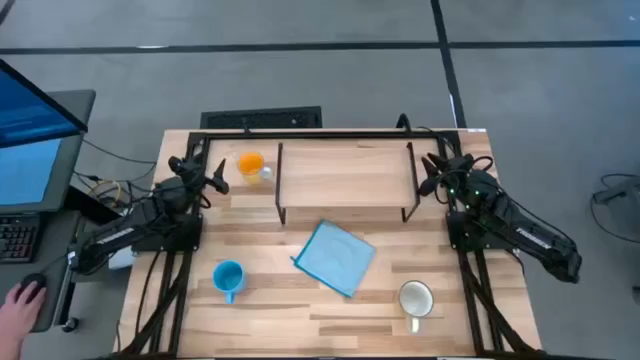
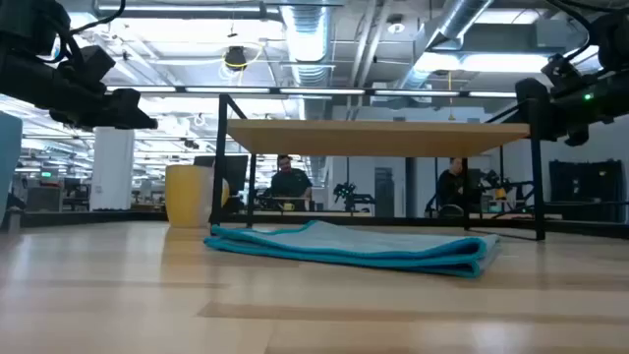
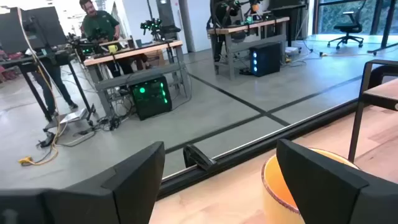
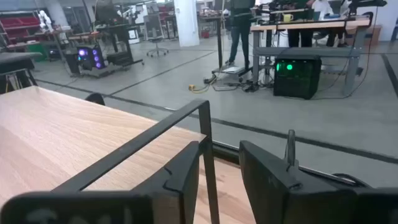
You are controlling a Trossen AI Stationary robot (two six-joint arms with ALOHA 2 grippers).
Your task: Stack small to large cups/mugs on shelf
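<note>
The small orange mug (image 1: 250, 163) stands upright on the table near the far edge, just left of the shelf (image 1: 345, 175). It also shows in the low view (image 2: 189, 197). My left gripper (image 1: 212, 178) hovers open just left of it, and the orange mug (image 3: 292, 186) appears partly behind one finger. The light-blue mug (image 1: 228, 277) stands near the front left. The white mug (image 1: 416, 298) stands near the front right. My right gripper (image 1: 430, 175) hovers narrowly open by the shelf's right end, with a black shelf leg (image 4: 208, 155) showing in the gap.
A flat blue cloth (image 1: 335, 257) lies on the table in front of the shelf, also seen in the low view (image 2: 354, 246). The shelf top (image 2: 383, 138) is bare. A person's hand (image 1: 25, 297) rests on a mouse on a desk left of the table.
</note>
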